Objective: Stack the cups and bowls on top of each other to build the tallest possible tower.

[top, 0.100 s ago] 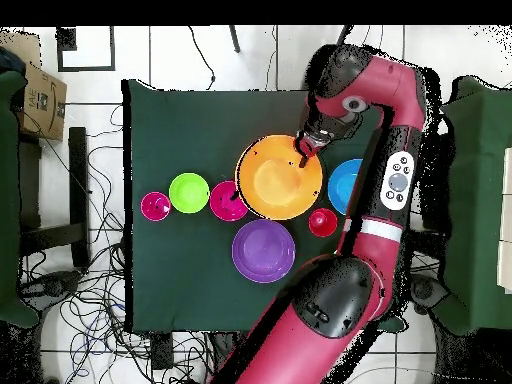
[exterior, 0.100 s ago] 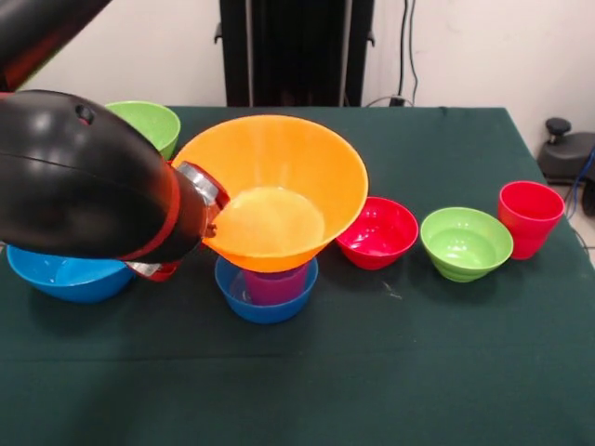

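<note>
even, bright room light is falling from above, leaving only soft, faint shadows on the green tablecloth [exterior, 0.100 s ago: 418,372]. small white glints are shining on the yellow bowl [exterior, 0.100 s ago: 279,186] and the black arm casing [exterior, 0.100 s ago: 74,177], which is looming close and slightly soft.

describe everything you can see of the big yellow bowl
The big yellow bowl is glossy orange-yellow plastic, round and wide-flared, the largest on the table. It is tilted, its opening toward the front camera. The gripper meets its rim. Its base sits over a purple cup standing in a small blue bowl.
</note>
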You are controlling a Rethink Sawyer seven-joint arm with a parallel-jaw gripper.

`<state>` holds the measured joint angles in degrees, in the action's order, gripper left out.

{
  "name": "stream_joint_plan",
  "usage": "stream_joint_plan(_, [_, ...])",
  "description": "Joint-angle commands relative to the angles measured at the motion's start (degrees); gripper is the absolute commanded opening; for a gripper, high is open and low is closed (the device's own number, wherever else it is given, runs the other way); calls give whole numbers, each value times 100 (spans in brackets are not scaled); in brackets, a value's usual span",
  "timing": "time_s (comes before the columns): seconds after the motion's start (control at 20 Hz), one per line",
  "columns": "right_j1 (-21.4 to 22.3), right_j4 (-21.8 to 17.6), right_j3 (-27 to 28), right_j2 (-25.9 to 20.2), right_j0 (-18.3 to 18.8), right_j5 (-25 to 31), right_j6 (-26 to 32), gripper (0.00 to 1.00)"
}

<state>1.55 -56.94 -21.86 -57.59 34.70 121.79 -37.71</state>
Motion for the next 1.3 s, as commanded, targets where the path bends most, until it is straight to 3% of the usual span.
stream_joint_plan(0.05, [264,332,-1079,389,169,-861,1206,100])
stream_joint_plan(0.5, [304,641,-1389,551,259,-1044,940,100])
stream_joint_plan(1.3, [224,564,-1243,562,172,-1020,959,100])
